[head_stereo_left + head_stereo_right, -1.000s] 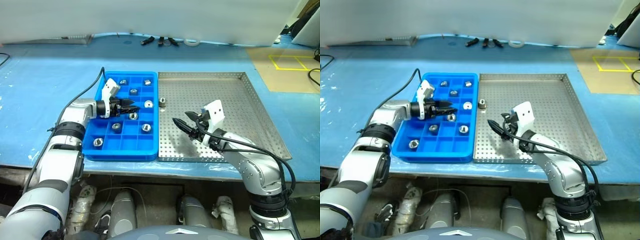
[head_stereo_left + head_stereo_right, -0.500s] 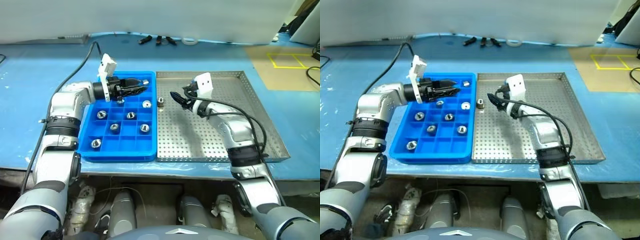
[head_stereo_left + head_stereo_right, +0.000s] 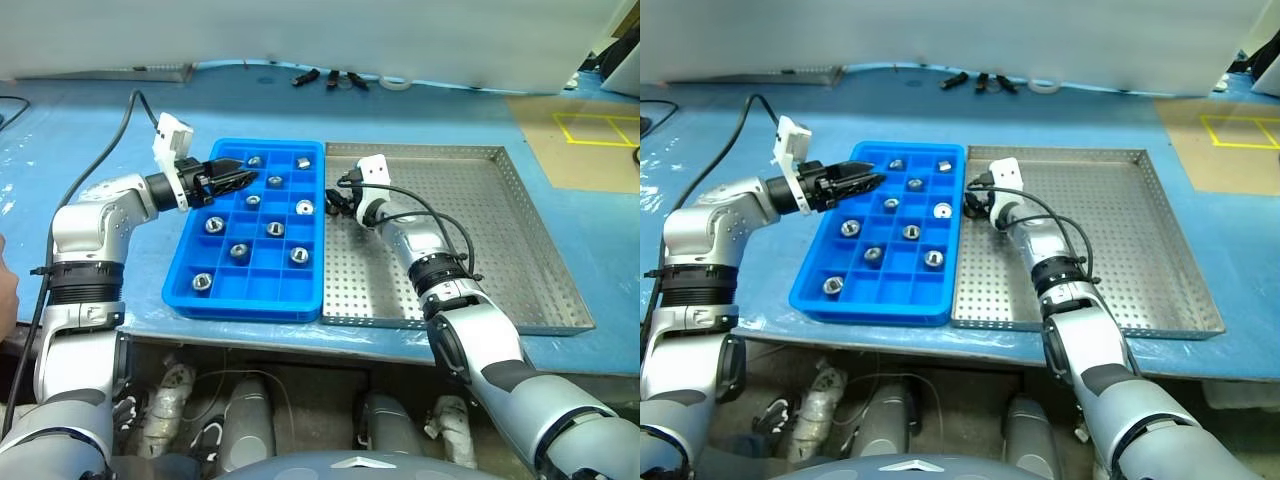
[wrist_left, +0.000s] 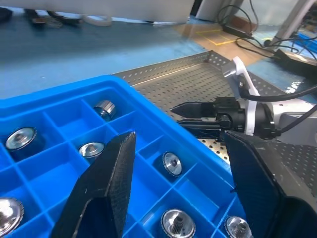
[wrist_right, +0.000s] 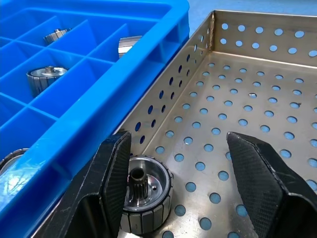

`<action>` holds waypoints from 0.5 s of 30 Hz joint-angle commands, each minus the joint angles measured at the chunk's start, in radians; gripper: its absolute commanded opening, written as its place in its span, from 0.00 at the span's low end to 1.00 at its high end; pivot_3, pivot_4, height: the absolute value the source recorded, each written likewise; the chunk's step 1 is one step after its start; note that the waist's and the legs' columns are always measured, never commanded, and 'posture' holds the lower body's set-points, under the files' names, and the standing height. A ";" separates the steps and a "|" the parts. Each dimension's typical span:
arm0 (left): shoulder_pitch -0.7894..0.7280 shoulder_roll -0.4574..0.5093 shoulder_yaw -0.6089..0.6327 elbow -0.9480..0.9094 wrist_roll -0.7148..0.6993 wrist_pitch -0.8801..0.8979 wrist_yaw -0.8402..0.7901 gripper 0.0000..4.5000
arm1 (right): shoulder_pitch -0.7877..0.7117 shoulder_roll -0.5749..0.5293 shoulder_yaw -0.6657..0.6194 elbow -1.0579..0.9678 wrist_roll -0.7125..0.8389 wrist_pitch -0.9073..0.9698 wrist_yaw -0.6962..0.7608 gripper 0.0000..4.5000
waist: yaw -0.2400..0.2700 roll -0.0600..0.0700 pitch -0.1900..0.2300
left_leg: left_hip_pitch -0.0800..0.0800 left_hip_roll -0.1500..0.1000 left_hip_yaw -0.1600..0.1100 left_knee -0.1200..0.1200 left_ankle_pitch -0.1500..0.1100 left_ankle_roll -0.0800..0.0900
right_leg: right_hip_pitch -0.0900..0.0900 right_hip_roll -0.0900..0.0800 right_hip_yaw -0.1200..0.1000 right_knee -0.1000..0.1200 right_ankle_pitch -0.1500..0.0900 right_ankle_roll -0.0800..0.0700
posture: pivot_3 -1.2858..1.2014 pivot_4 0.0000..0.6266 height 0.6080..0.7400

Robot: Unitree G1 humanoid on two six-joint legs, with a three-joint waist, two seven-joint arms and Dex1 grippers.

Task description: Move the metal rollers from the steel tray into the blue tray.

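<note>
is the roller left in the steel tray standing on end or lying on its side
Standing on end: the roller rests flat on the steel tray, its central hole facing up, against the wall beside the blue tray.

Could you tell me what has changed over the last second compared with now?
The right gripper, open and empty, reached across the steel tray to the last metal roller lying against the tray's wall beside the blue tray. The left gripper, open, lifted off the blue tray towards its far left corner. The rollers kept their places.
</note>
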 commanded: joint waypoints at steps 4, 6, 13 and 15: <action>0.009 0.019 0.023 -0.062 -0.038 0.011 0.033 0.67 | -0.011 -0.016 -0.001 -0.055 -0.011 -0.022 0.084 0.72 | 0.000 0.000 0.000 | 0.000 0.001 0.000 0.000 0.001 -0.001 | 0.000 0.000 0.000 0.000 0.000 0.000 | 0.51 0.24 1.00; 0.012 0.018 0.016 -0.062 -0.040 0.010 0.038 0.67 | 0.007 -0.016 0.007 -0.078 -0.014 -0.012 0.109 0.72 | 0.000 0.000 0.000 | 0.001 0.001 0.000 0.000 0.001 -0.002 | 0.000 0.000 0.000 0.000 0.000 0.000 | 0.51 0.24 1.00; -0.003 0.009 -0.010 -0.038 -0.036 0.000 0.040 0.67 | 0.058 0.027 0.031 -0.137 -0.034 0.004 0.120 0.72 | -0.003 0.000 0.000 | 0.001 0.001 -0.001 0.000 0.001 -0.002 | 0.000 0.000 0.000 0.000 0.000 0.000 | 0.50 0.24 1.00; -0.010 0.008 -0.016 -0.028 -0.034 -0.003 0.037 0.67 | 0.067 0.033 0.034 -0.141 -0.040 0.008 0.118 0.72 | -0.004 0.000 0.000 | 0.002 0.001 -0.001 -0.001 0.001 -0.002 | 0.000 0.000 0.001 0.000 0.000 0.000 | 0.50 0.24 1.00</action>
